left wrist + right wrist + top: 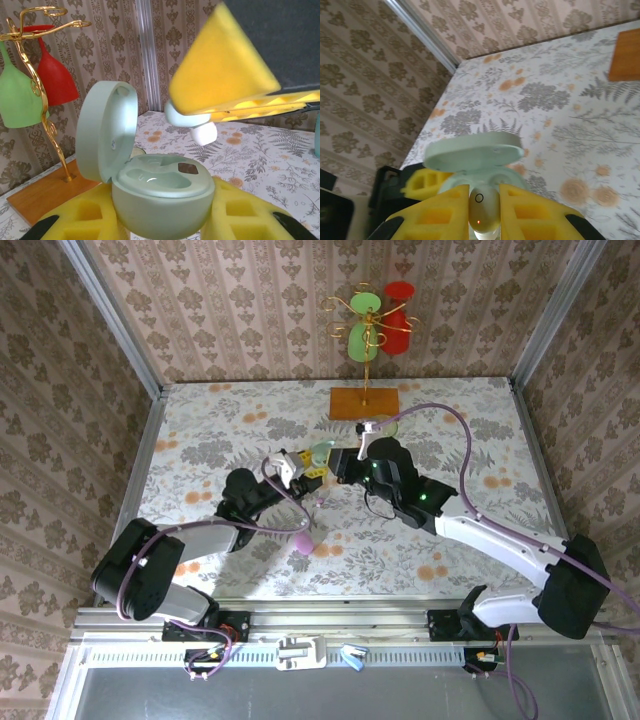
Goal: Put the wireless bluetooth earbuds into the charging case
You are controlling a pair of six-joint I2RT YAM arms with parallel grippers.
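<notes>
The earbud (pixel 484 210) is pinched in the right pincer (pixel 485 200), which is clenched on it. It hangs just above the charging case (pixel 160 192), well off the surface (pixel 200 430). The case, its lid (pixel 107 132) swung up and open, is clamped from both sides by the left pincer (pixel 162 222). We judge the step in hand to be seating the bud. We would line it up over a well, lower it straight, keep the case level, and release only once it sits flush, since a tilt would likely catch the rim. We can read no brand or lettering. The bud shows only a small ring mark and a red dot.
</notes>
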